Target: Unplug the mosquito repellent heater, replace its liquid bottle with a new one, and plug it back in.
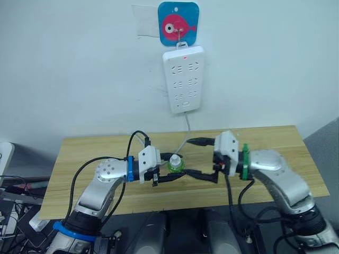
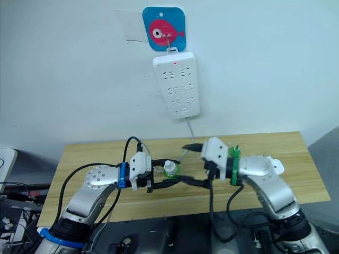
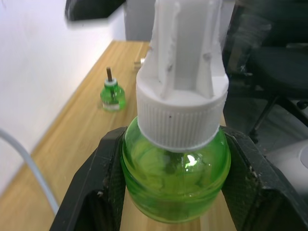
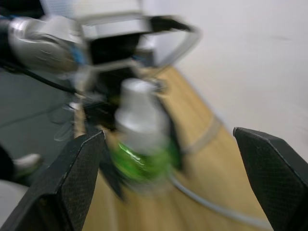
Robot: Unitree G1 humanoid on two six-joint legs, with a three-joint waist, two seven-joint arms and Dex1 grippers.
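In the left eye view, we hold a capped green bottle (image 1: 176,164) in the left gripper (image 1: 168,175), just below the wall-hung power strip (image 1: 184,78). The right gripper (image 1: 204,159), fingers spread wide and empty, faces the bottle from just beside it.

In the left wrist view, the pads (image 3: 250,180) clamp the bottle's green body; a second, uncapped bottle (image 3: 112,94) stands beyond it on the table (image 3: 67,139).

In the right wrist view, the white cap (image 4: 136,115) lies between our open fingers (image 4: 72,173).

We judge the replacement step is in hand: next, close on the cap and unscrew. We cannot locate the heater.

Bright, even light; right wrist view motion-blurred, glint on the green bottle (image 3: 175,175).
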